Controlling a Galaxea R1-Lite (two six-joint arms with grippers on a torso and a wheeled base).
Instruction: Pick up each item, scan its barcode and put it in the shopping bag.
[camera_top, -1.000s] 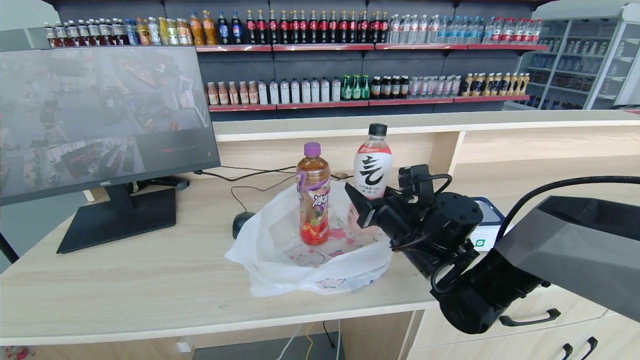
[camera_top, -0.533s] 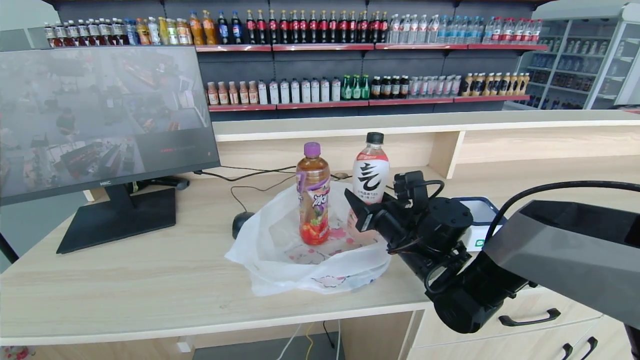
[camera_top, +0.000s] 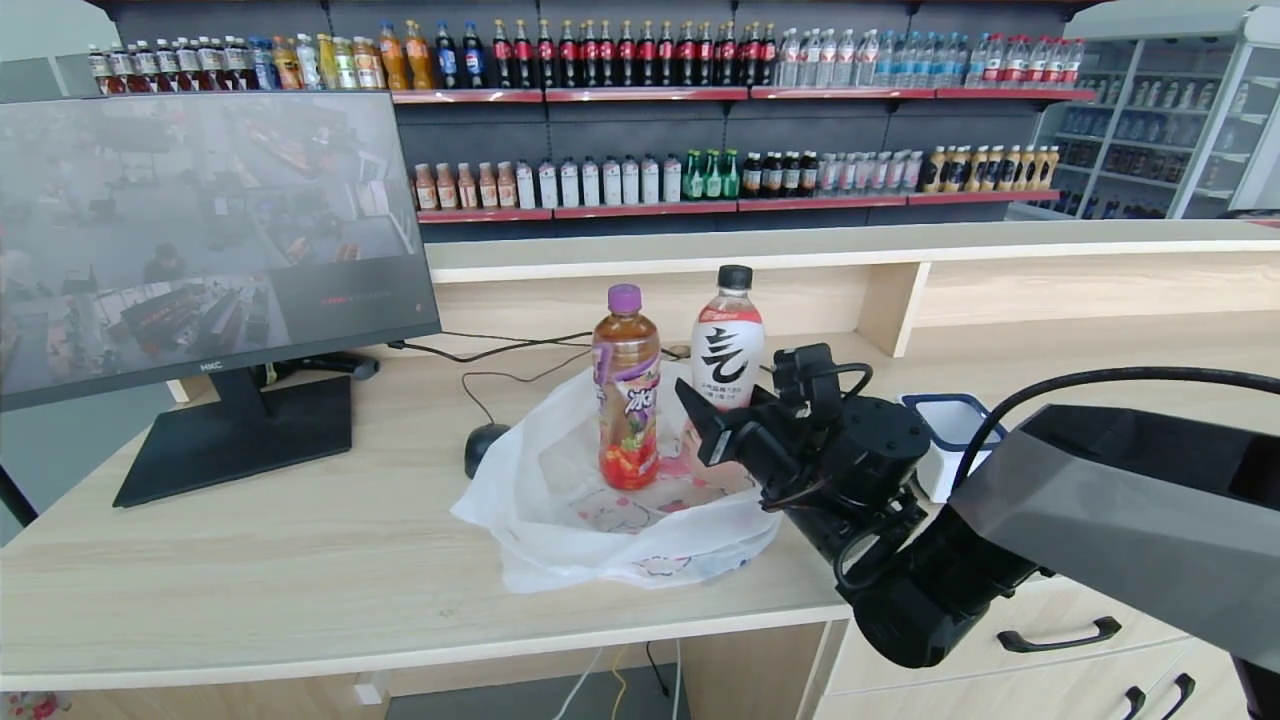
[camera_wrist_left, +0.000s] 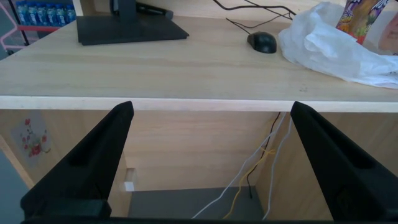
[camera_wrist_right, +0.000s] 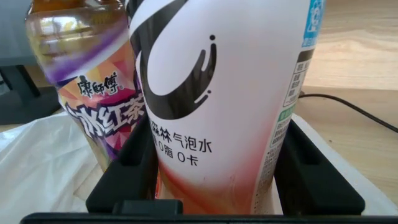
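A monitor (camera_top: 200, 230) stands at the left of the counter (camera_top: 250, 570), with a black mouse (camera_top: 483, 447) near mid-frame. Drink shelves (camera_top: 700, 95) run across the top.

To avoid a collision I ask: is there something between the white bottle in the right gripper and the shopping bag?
Nothing visible does. The white bottle in the right gripper is upright at the shopping bag's open mouth; the tea bottle stands in the bag close beside it, on the robot's left.
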